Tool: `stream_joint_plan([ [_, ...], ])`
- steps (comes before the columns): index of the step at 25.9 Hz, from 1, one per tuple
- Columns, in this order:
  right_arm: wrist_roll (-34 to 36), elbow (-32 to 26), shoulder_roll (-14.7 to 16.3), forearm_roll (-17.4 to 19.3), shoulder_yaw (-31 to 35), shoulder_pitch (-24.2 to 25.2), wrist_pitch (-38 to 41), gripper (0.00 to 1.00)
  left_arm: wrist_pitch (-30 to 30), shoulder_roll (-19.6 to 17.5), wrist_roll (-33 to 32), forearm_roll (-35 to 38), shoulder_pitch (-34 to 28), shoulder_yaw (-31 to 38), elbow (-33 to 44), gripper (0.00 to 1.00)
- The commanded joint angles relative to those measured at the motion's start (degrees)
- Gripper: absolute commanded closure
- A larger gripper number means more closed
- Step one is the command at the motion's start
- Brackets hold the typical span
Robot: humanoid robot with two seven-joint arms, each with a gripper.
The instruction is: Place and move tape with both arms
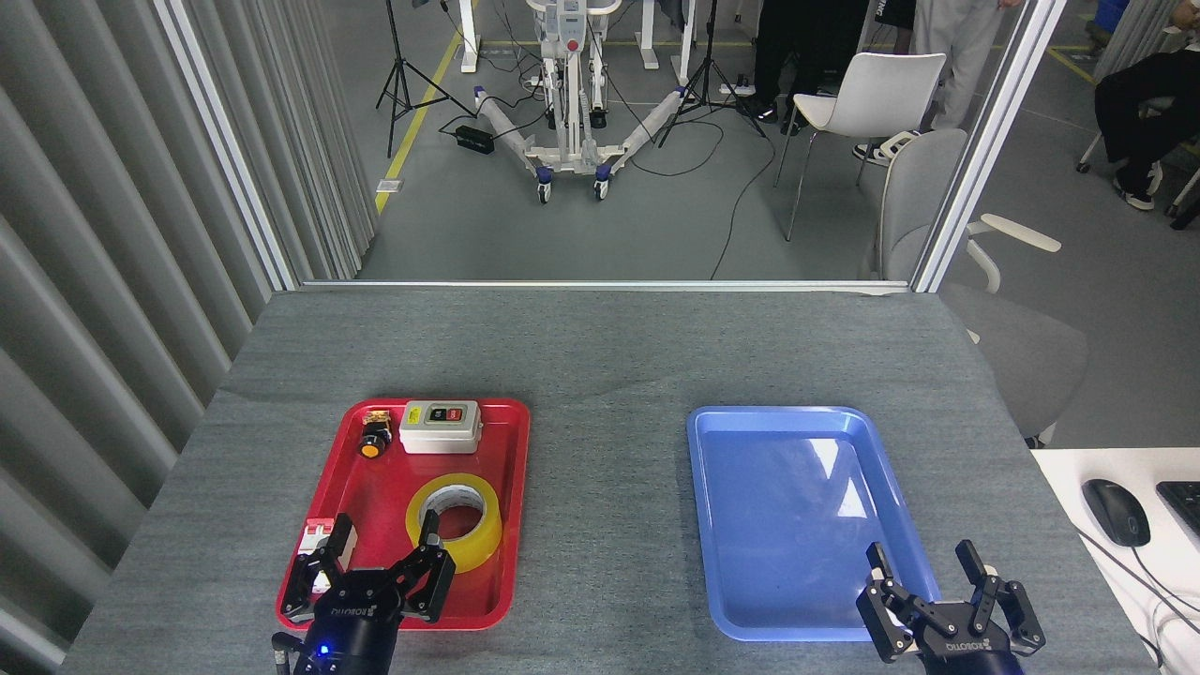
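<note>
The tape [456, 521], a wide yellow roll with a white core, lies flat in the near half of the red tray [502, 525]. My left gripper [382, 553] hovers open over the tray's near left part, its right finger tip just reaching the roll's near edge and holding nothing. My right gripper [923, 562] stands open over the near right corner of the blue tray [797, 506], with nothing between its fingers.
In the red tray also lie a grey switch box [440, 427], a small yellow-capped push button [374, 439] and a small red-and-white part [317, 541] beside my left gripper. A white desk with a mouse [1116, 512] borders the table on the right.
</note>
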State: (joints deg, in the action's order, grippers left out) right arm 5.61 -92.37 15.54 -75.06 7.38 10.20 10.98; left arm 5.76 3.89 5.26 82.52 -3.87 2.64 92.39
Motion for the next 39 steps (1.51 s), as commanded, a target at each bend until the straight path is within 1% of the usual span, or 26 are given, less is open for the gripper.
stream_joint_plan([
  [1,-0.1,0.0,0.0,0.0,0.0,0.1,0.0,0.00,1.3,0.0,-0.1,0.0,-0.4,-0.1,-0.2,0.00],
  [5,-0.1,0.0,0.0,0.0,0.0,0.2,0.0,0.00,4.5,0.6,-0.3,0.4,0.9,0.3,-1.0,0.00],
  [6,-0.1,0.0,0.0,0.0,0.1,0.2,0.0,0.00,4.6,0.0,-0.3,0.5,1.8,0.3,-1.8,0.00],
  [9,-0.1,0.0,0.0,0.0,0.1,0.3,0.0,0.00,4.0,0.0,-0.5,1.0,3.2,0.1,-2.7,0.00],
  [14,-0.1,0.1,0.0,0.0,0.2,0.3,0.0,0.00,4.7,-0.5,-0.5,1.0,6.8,0.1,-7.5,0.00],
  [18,-0.1,0.1,-0.1,0.0,0.2,0.3,0.0,0.00,4.7,-2.7,-0.9,0.4,9.6,0.1,-11.9,0.00],
  [22,-0.1,0.2,-0.1,0.0,0.1,0.3,0.0,0.00,5.0,-4.1,-3.8,0.0,11.9,0.1,-14.4,0.00],
  [24,-0.1,0.4,-0.1,0.0,0.1,0.3,0.0,0.00,5.4,-5.3,-6.5,-0.1,12.7,0.1,-14.5,0.00],
  [26,-0.1,0.6,-0.1,0.0,0.1,0.3,0.0,0.00,5.4,-6.2,-10.8,-0.1,13.7,0.1,-14.6,0.00],
  [31,-0.1,1.0,-0.1,0.0,0.1,0.3,0.0,0.00,5.4,-6.3,-27.1,-0.3,16.0,-0.2,-13.9,0.00],
  [33,-0.1,1.0,-0.1,0.0,0.1,0.3,0.0,0.00,5.4,-6.3,-32.2,-0.5,17.1,-0.2,-13.9,0.00],
  [35,-0.1,1.1,-0.1,0.0,0.1,0.3,0.0,0.00,5.4,-6.3,-35.5,-0.7,18.6,-0.3,-14.4,0.00],
  [39,-0.1,1.4,-0.1,-0.1,0.1,0.4,0.0,0.00,5.4,-6.3,-40.6,-1.0,21.5,-2.6,-15.4,0.00],
])
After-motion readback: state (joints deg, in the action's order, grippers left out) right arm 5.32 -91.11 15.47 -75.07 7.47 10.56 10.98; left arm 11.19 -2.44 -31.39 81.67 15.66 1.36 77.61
